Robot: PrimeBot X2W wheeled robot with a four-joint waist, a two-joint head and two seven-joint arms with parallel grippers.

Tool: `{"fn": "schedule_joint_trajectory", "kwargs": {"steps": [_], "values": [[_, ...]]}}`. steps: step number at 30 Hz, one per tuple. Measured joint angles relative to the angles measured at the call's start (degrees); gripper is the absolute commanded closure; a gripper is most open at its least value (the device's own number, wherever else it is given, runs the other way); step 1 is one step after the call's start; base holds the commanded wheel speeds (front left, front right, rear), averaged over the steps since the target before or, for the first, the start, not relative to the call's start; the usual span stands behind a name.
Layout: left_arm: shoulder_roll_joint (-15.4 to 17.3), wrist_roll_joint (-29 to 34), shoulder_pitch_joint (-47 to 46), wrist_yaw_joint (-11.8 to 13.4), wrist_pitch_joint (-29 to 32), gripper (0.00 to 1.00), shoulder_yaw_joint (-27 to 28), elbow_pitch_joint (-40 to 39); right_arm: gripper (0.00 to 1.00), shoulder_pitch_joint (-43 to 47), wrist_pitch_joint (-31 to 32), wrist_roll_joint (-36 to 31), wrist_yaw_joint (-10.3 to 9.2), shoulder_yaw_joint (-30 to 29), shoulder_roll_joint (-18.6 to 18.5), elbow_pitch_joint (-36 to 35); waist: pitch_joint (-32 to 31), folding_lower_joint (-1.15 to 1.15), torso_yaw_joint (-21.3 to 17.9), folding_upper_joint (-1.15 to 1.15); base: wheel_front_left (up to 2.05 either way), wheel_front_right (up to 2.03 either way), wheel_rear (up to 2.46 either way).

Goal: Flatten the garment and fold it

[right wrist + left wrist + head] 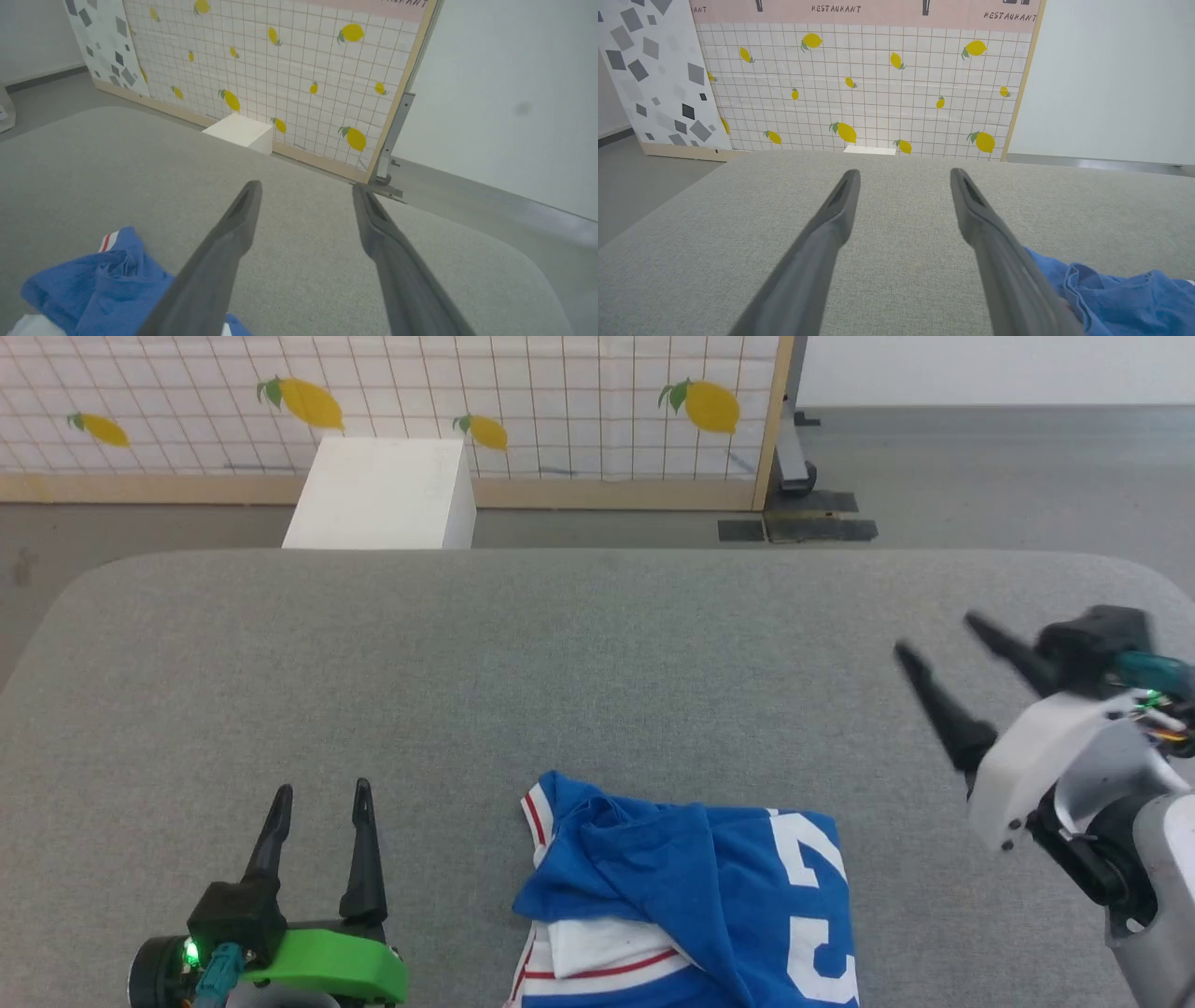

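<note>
So the shirt (691,896) is lying bunched up at the near edge of the desk (560,663), not flattened yet. The left jaws and right jaws are both hanging open and empty either side of it, probably lining up to grab opposite edges.

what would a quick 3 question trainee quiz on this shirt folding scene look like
1. True or false: the left tool is shut on the garment.
2. Pick one. On the table the garment lies: A) spread flat, B) crumpled in a heap, C) neatly folded.
3. Short answer: what colour is the thin stripe trim on the garment's white sleeve?

Key
1. False: the left tool is open and stands beside the garment, apart from it.
2. B
3. Red
</note>
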Motion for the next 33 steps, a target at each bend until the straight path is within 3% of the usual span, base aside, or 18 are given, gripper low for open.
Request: {"fn": "schedule_joint_trajectory", "kwargs": {"steps": [2, 7, 12, 18, 28, 29, 30, 31, 33], "values": [[0.0, -0.1, -0.3, 0.1, 0.0, 0.00, -0.2, 0.0, 0.00, -1.1, 7.0, 5.0, 0.00, 4.1, -3.2, 1.6, 0.8, 0.00, 0.2, 0.00, 0.00, 0.00, 0.00], [0.0, -0.2, -1.6, 0.1, 0.0, 0.00, -0.9, 0.0, 0.00, -2.1, 16.7, 15.2, 0.00, 11.0, -9.5, 4.1, 2.2, 0.00, 1.3, 0.00, 0.00, 0.00, 0.00], [0.0, -0.5, -2.3, 0.3, 0.0, 0.00, -1.4, 0.1, 0.00, -1.8, 25.6, 26.5, 0.00, 16.9, -12.0, 5.6, 3.9, 0.00, 2.6, 0.00, 0.00, 0.00, 0.00], [0.0, -1.4, -3.6, 0.7, 0.0, 0.00, -2.4, 0.0, 0.00, -0.7, 28.8, 32.8, 0.00, 20.8, -12.3, 7.9, 5.8, 0.00, 4.0, 0.00, 0.00, 0.00, 0.00], [0.0, -1.9, -5.7, 0.8, 0.0, 0.00, -3.1, 0.3, 0.00, 0.3, 26.1, 35.4, 0.00, 25.6, -11.1, 11.1, 9.3, 0.00, 5.9, 0.00, 0.00, 0.00, 0.00], [0.0, -2.0, -5.7, 0.8, 0.0, 0.00, -3.1, 0.3, 0.22, 0.3, 25.4, 35.5, 0.00, 26.2, -11.3, 10.8, 9.4, 0.00, 6.1, 0.00, 0.00, 0.00, 0.00], [0.0, -2.1, -5.7, 1.0, 0.0, 0.00, -3.1, 0.4, 0.84, 0.2, 24.3, 35.4, 0.00, 26.6, -11.4, 10.9, 9.6, 0.00, 6.2, 0.00, 0.00, 0.00, 0.00], [0.0, -2.1, -5.7, 1.1, 0.0, 0.00, -3.0, 0.5, 1.00, 0.1, 23.6, 35.3, 0.00, 27.1, -11.6, 10.9, 9.6, 0.00, 6.2, 0.00, 0.00, 0.00, 0.00], [0.0, -2.2, -5.7, 1.2, 0.0, 0.00, -3.0, 0.6, 1.00, -0.5, 21.7, 35.1, 0.00, 28.3, -11.9, 11.3, 9.5, 0.00, 6.1, 0.00, 0.00, 0.00, 0.00]]}}
